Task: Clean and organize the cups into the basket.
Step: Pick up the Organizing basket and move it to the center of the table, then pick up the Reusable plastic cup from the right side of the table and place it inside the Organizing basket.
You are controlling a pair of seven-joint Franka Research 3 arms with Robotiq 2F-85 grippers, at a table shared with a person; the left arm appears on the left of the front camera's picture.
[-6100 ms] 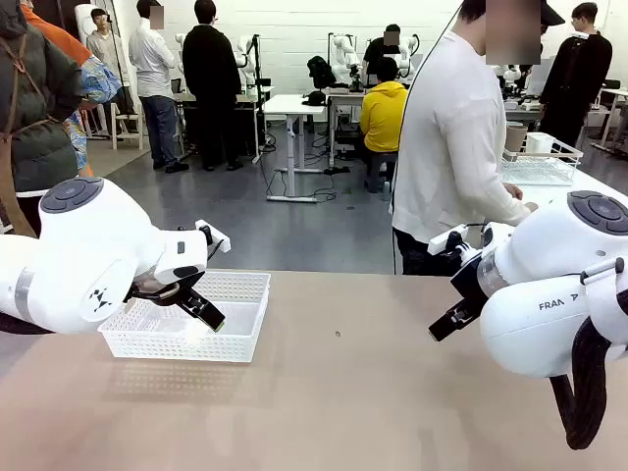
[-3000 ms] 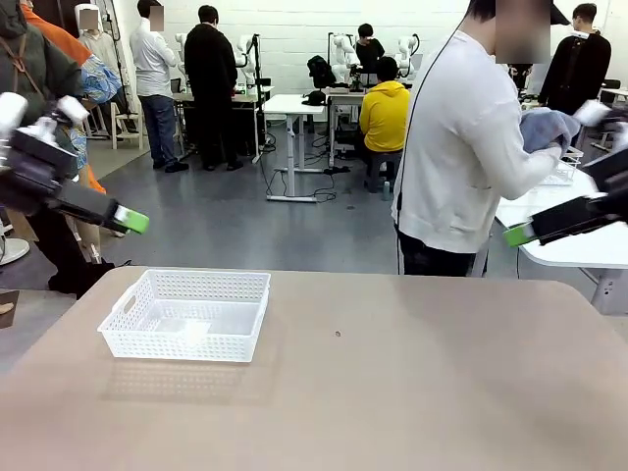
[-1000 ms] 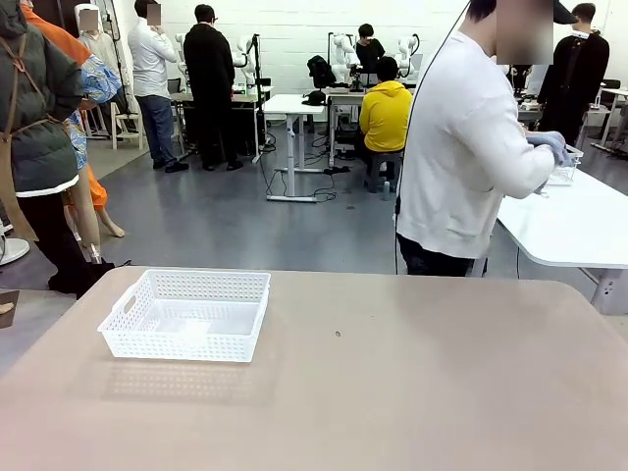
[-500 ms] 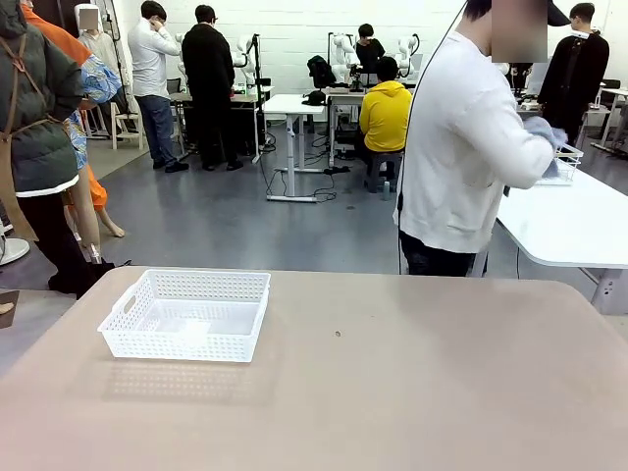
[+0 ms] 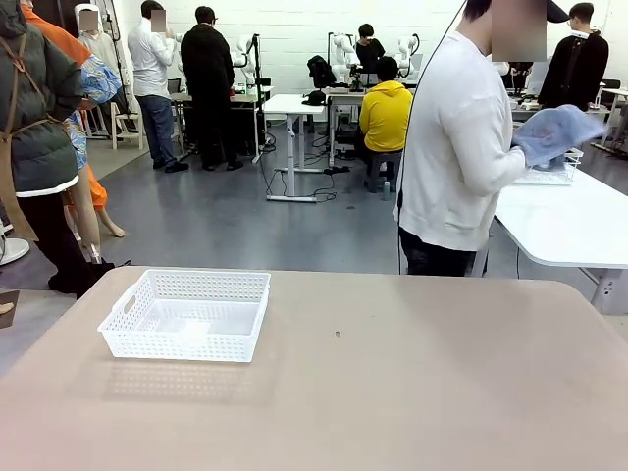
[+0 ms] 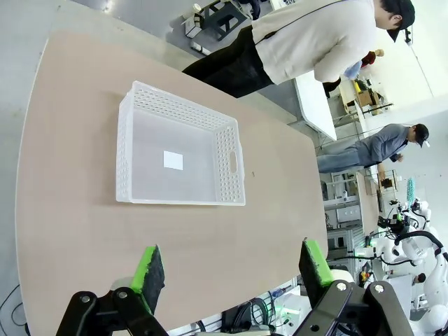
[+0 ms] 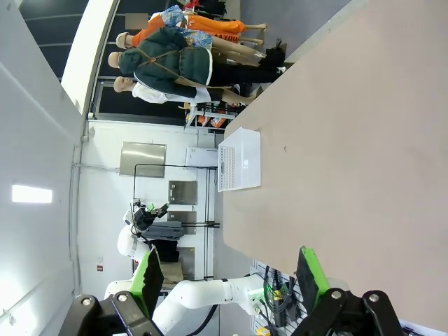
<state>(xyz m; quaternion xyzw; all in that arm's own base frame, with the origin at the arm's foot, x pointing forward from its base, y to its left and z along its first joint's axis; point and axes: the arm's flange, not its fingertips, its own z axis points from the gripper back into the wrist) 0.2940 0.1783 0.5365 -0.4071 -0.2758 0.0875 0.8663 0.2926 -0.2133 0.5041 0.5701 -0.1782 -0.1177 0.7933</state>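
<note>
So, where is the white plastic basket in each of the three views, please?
Front view: the white plastic basket stands on the left part of the table.
Left wrist view: the basket is in the upper half, left of centre.
Right wrist view: the basket is small, near the picture's middle.
Shared landmark: the small dark speck on the tabletop beside the basket.

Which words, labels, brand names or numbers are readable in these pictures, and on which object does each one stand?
No text can be read in these pictures.
White sticker on the floor of the basket: too small to tell whether it carries any print.
</note>
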